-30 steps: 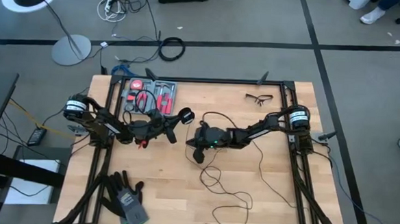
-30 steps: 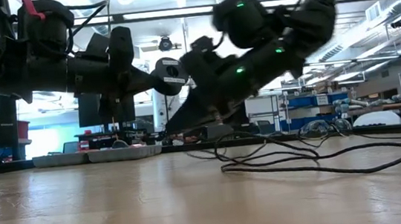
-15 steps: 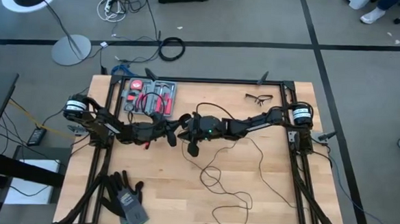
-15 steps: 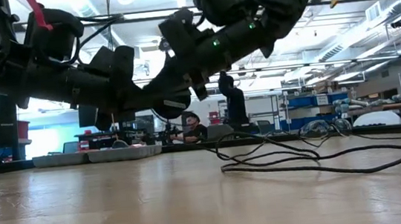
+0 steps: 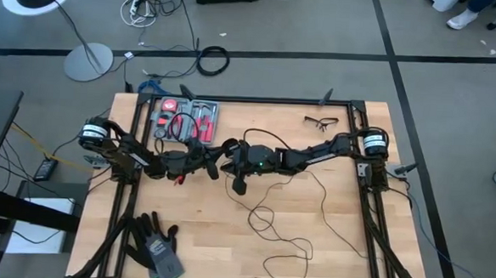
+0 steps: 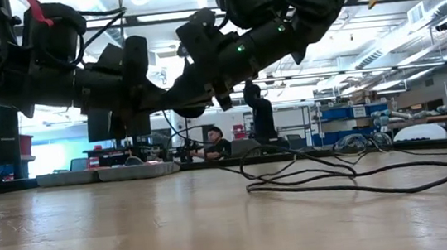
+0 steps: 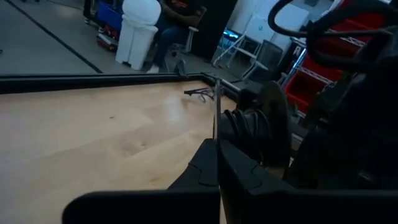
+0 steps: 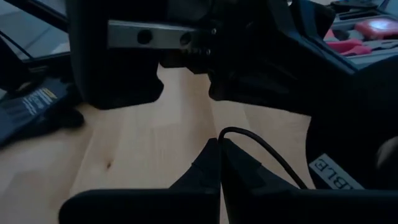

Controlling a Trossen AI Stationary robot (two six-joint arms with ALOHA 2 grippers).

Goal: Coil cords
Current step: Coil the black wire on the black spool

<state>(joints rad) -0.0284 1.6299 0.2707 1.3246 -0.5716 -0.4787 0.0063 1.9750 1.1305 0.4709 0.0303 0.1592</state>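
Note:
The thin black cord [image 5: 265, 216] lies in loose loops on the wooden table's middle and near part, also seen as the cord [image 6: 329, 176] in the low view. Its upper end rises to both grippers, which meet above the table's middle. My left gripper [image 5: 216, 163] is shut on the rim of the cord spool and points level toward the right. A round disc [image 7: 273, 124], part of the spool, stands just beyond its fingertips with dark windings [image 7: 245, 130] beside it. My right gripper [image 5: 230, 152] is shut on the cord and reaches in from the right, slanting slightly down. My left gripper pinches the edge of the spool between its two fingertips. The spool's thin rim stands straight out from the tips. The hold is clear of the table. My right gripper pinches the cord at its fingertips. A short arc of cord [image 8: 249, 140] springs from the tips and curves away, slack, above the table.
A tool tray [image 5: 185, 119] with red-handled tools sits at the far left. Safety glasses [image 5: 321, 122] lie at the far right and dark gloves [image 5: 157, 247] at the near left. Black frame rails [image 5: 371, 222] run along both sides. People sit in the room beyond the table.
My right gripper has risen and gone toward the far edge and the left gripper's tip, drawing its part of the cord up with it. In the last half second it has hardly moved. The loops on the near part of the table have stayed in place.

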